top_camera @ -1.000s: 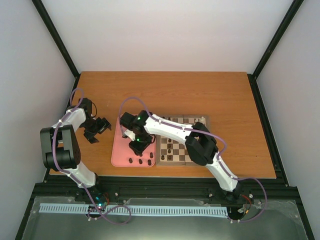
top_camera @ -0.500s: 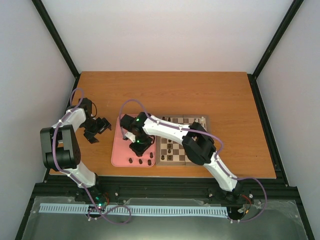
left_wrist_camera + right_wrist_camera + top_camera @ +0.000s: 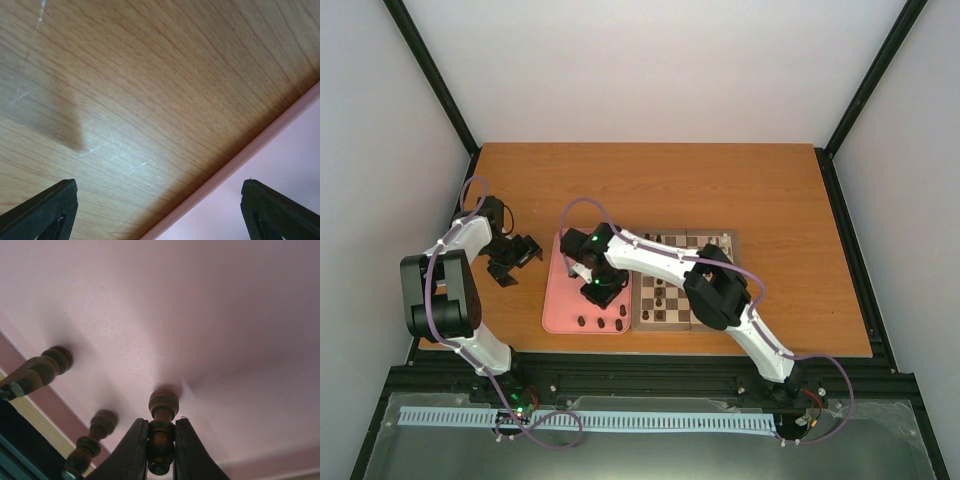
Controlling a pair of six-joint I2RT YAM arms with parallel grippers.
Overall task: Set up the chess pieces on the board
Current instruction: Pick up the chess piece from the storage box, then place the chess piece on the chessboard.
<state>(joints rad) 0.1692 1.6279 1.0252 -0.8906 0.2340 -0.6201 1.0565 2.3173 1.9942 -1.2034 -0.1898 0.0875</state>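
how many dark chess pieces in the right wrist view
3. One dark brown wooden chess piece is pinched in the right claw; another is lower left of it; a third at the left edge. More may be out of frame.

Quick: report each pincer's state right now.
Left pincer: open, holding nothing.
Right pincer: shut on a dark chess piece.

Robot lab test cell, by the look of it. White panel walls (image 3: 650, 60) box in three sides, black frame posts (image 3: 430, 75) at the corners. Left arm (image 3: 445, 290) and right arm (image 3: 720, 290) are bolted to a black rail (image 3: 640, 375) at the wood table (image 3: 650, 180)'s near edge. Purple cables (image 3: 470, 190) loop, slotted cable duct (image 3: 620, 421) below. Props up top: the board (image 3: 638, 300), pink tray (image 3: 560, 310).
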